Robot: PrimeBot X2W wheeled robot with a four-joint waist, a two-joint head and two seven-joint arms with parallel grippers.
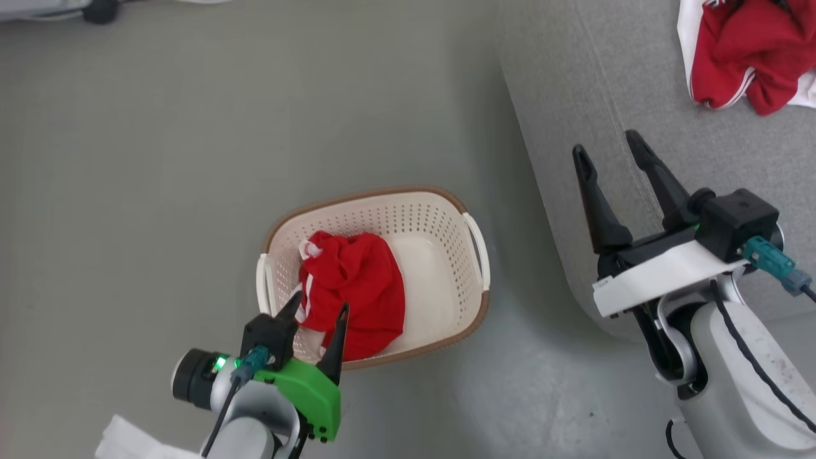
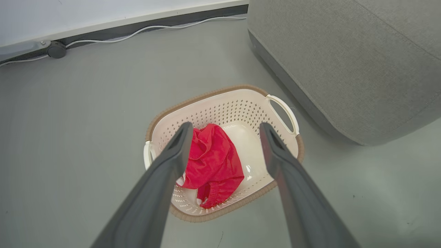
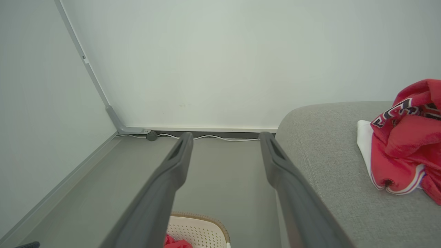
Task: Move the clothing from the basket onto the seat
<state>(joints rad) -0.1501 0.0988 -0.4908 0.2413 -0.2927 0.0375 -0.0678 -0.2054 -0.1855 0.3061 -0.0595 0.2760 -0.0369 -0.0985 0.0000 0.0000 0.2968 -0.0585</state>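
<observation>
The crumpled bright red fabric garment with white trim (image 1: 357, 287) lies inside the oval cream perforated plastic basket with a brown rim (image 1: 370, 193), which stands on the grey floor (image 1: 159, 159). In the head view the garment takes up the 9 o'clock half of the basket. Its long axis runs roughly from 11 to 5 o'clock, across the basket's own longer line.

The left gripper (image 1: 322, 301) hangs above the basket's 7 o'clock rim with its fingers spread wide and holding nothing. They point toward 12 o'clock over the garment's near edge. In the left wrist view the red heap (image 2: 213, 162) sits in the gap ahead of the left gripper (image 2: 225, 126), below the tips and closer to the 9 o'clock finger. The bare basket floor lies toward 3 o'clock.

The right gripper (image 1: 605, 142) is also wide open and empty. It sits well apart from the basket, over the rounded edge of the large light-grey upholstered seat (image 1: 701, 127), with the garment off at its 8 o'clock. The left arm is plainly the nearer one. A descent with a slight shift toward 9 o'clock would likely centre the heap between the fingers.

The seat lies at 2 o'clock from the basket. A second red jersey with black-and-white lettering (image 1: 752, 51) already rests on it, near its far corner
</observation>
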